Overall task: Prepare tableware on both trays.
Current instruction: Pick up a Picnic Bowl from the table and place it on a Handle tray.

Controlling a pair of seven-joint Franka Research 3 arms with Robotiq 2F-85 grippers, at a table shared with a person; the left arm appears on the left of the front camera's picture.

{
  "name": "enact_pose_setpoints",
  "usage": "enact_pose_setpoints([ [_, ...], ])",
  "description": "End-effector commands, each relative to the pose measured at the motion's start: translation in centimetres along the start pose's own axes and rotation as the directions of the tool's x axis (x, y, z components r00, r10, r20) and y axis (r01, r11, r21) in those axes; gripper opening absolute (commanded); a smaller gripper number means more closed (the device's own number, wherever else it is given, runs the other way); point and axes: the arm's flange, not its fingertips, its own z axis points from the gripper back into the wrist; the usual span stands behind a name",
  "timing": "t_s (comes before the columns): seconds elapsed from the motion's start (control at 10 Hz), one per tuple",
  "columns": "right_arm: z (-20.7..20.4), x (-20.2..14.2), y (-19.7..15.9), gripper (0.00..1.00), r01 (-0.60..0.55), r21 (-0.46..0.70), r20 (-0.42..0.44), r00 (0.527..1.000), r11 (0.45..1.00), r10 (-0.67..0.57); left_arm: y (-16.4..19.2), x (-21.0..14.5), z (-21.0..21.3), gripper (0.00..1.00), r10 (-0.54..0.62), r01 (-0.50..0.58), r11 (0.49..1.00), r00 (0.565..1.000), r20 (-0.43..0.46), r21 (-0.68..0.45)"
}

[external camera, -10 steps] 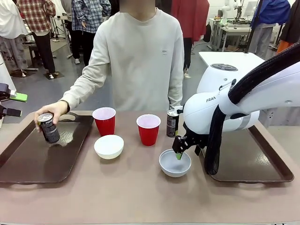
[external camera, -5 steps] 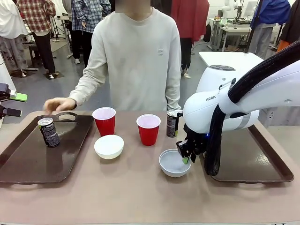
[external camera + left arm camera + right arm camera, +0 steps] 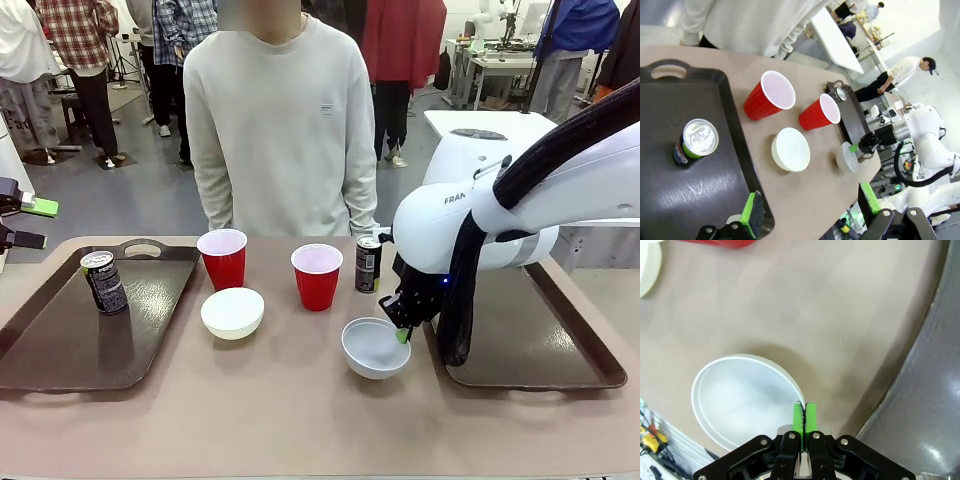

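The right pincer (image 3: 403,331) was shut tight on the thin rim of a small white round bowl (image 3: 372,350), and no gap showed between its green pads (image 3: 799,418). The bowl was at the tan table (image 3: 300,420), just beside the edge of the big dark brown plastic tray on the right (image 3: 560,372). The bowl looked light, hard and smooth, so it could slip. The rim was the best place to pinch it. Held by one side like that, it would likely tip a little, so a slow carry seemed wise. The left pincer (image 3: 808,205) was wide open and held nothing, above the near side of the other dark brown tray on the left (image 3: 50,350). A slim dark can with a silver top (image 3: 104,282) stood up on that tray. A second slim dark can (image 3: 368,263) stood on the table near the right arm. It looked heavier and round, best held around its middle. Two red plastic cups with white insides (image 3: 222,258) (image 3: 317,276) looked thin and bendy. Another white bowl (image 3: 232,311) sat by them
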Motion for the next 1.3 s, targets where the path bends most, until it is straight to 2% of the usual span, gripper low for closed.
enact_pose_setpoints([
  [0.0, 4.2, -1.8, 0.2, 0.00, -0.036, 0.077, 0.017, 0.999, 0.996, 0.035, -0.2, 0.1, -0.2, 1.00, 0.007, -0.007, 1.000, 1.000, 0.013, -0.009],
  [0.3, 14.0, -6.6, 1.4, 0.00, -0.057, 0.041, 0.188, 0.981, 0.998, 0.048, -0.2, 0.1, -0.2, 1.00, 0.007, -0.007, 1.000, 1.000, 0.013, -0.009],
  [0.4, 15.6, -6.9, 1.4, 0.00, -0.041, 0.027, 0.205, 0.978, 0.999, 0.034, -0.2, 0.1, -0.2, 1.00, 0.007, -0.007, 1.000, 1.000, 0.013, -0.009],
  [0.5, 15.7, -6.7, 1.3, 0.00, 0.018, -0.027, 0.154, 0.988, 0.999, -0.014, -0.2, 0.1, -0.2, 1.00, 0.007, -0.007, 1.000, 1.000, 0.013, -0.009],
  [0.6, 15.5, -5.9, 1.7, 0.00, -0.061, 0.038, 0.197, 0.979, 0.997, 0.052, -0.2, 0.1, -0.2, 1.00, 0.007, -0.007, 1.000, 1.000, 0.013, -0.009],
  [0.7, 17.1, -7.0, 1.7, 0.02, -0.042, 0.018, 0.206, 0.978, 0.999, 0.038, -0.2, 0.1, -0.2, 1.00, 0.007, -0.007, 1.000, 1.000, 0.013, -0.009],
  [0.8, 15.6, -6.3, -0.5, 0.02, -0.003, -0.115, 0.177, 0.984, 0.993, 0.024, -0.2, 0.1, -0.2, 1.00, 0.007, -0.007, 1.000, 1.000, 0.013, -0.009],
  [0.9, 15.2, -5.9, -3.8, 0.02, 0.046, -0.205, 0.183, 0.983, 0.978, -0.008, -0.2, 0.1, -0.2, 1.00, 0.007, -0.007, 1.000, 1.000, 0.013, -0.009],
  [1.0, 15.3, -7.0, -13.3, 0.02, 0.232, -0.180, 0.188, 0.962, 0.956, -0.198, -0.2, 0.1, -0.2, 1.00, 0.007, -0.007, 1.000, 1.000, 0.013, -0.009],
  [1.2, 15.0, -7.7, -15.4, 0.02, 0.274, -0.204, 0.221, 0.948, 0.940, -0.228, -0.2, 0.1, -0.2, 1.00, 0.007, -0.007, 1.000, 1.000, 0.013, -0.009],
])
